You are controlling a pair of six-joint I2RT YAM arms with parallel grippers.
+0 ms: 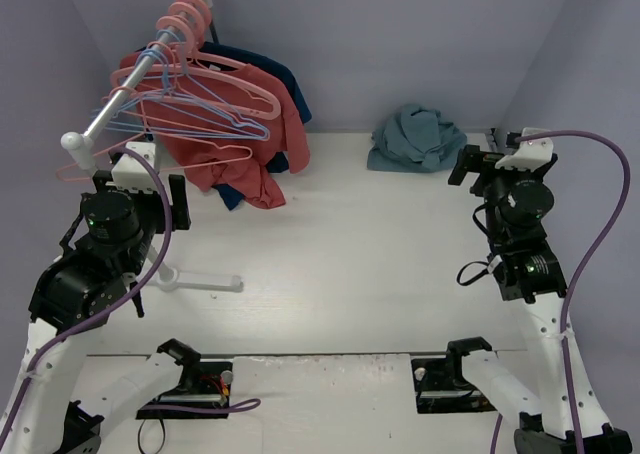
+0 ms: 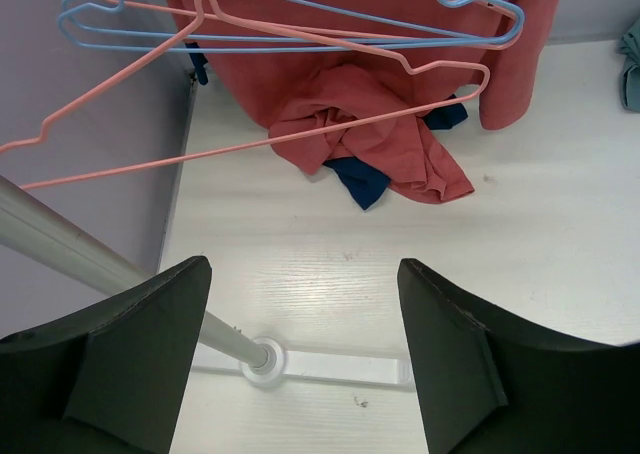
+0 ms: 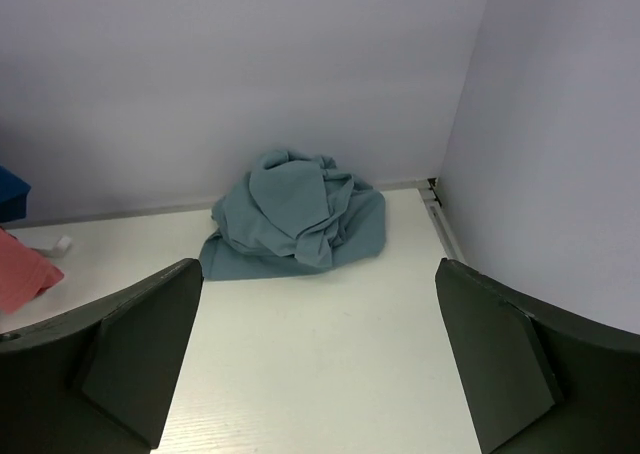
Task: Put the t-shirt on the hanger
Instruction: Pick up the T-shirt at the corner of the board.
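Observation:
The teal blue-grey t-shirt (image 1: 415, 139) lies crumpled on the table at the back right, against the wall; it also shows in the right wrist view (image 3: 300, 219). My right gripper (image 1: 488, 162) (image 3: 320, 364) is open and empty, short of the t-shirt and facing it. The thin pale pink hanger (image 1: 215, 155) (image 2: 120, 166) hangs lowest on the rack at the left, tilted, in front of the red shirt. My left gripper (image 1: 150, 189) (image 2: 305, 364) is open and empty, below the hanger and above the rack's foot.
A white clothes rack (image 1: 130, 79) stands at the back left, its pole and foot (image 2: 262, 359) between my left fingers. It holds lavender-blue hangers (image 2: 300, 42), thicker salmon-pink hangers (image 1: 190, 19), a coral-red shirt (image 2: 370, 124) and a navy garment (image 2: 362, 179). Walls close in on three sides.

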